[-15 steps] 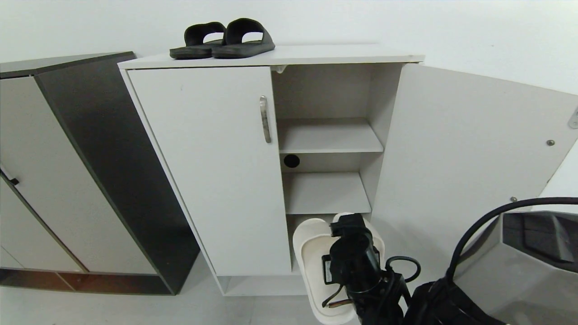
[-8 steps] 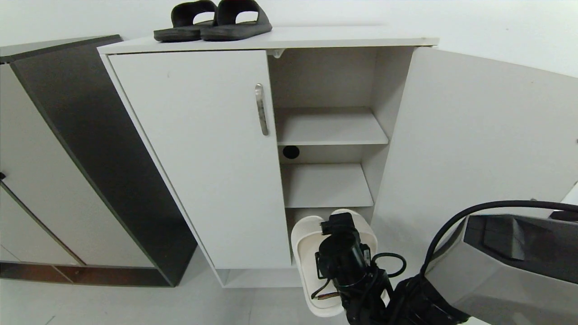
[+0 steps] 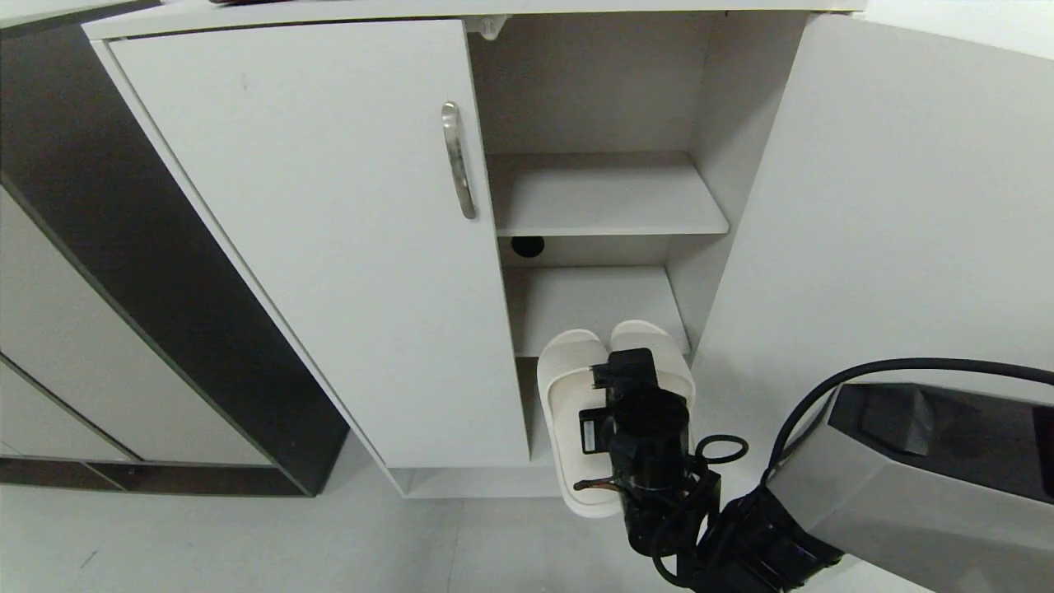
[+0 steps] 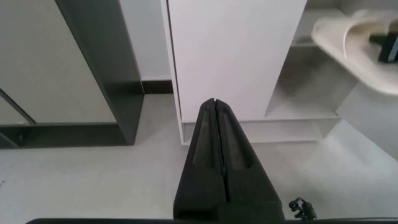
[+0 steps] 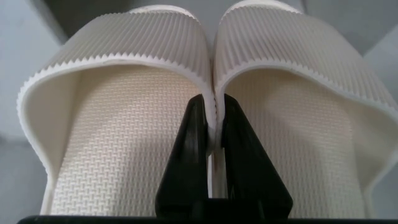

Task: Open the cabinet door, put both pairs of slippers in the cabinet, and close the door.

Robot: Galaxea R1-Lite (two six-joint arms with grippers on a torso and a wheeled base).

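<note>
Clamping the pair of white slippers (image 3: 576, 387) in the right gripper (image 3: 623, 366), jaws pinched tight on the two inner rims pressed together. From the right wrist: black fingers (image 5: 198, 124) either side of the joined rims, ribbed straps ahead, textured footbeds to both sides.

Held side by side, footbeds up, toes pointing into the cabinet (image 3: 576, 74), heels out over the floor (image 3: 247, 543). Toes about level with the front edge of the lower shelf (image 3: 589, 301), seemingly just above it; cannot tell whether touching.

Upper shelf (image 3: 601, 193) higher up, with a round hole (image 3: 528, 245) in the back panel under it.

Right door (image 3: 865, 206) swung wide open, just beside the slippers. Left door (image 3: 313, 231) shut, metal handle (image 3: 458, 161) upright near its inner edge.

Dark cabinet (image 3: 123, 272) standing a gap away from the white one on the left.

Left gripper (image 4: 214, 112) low before the shut door, jaws closed together on nothing, pointed toward the cabinet base.
</note>
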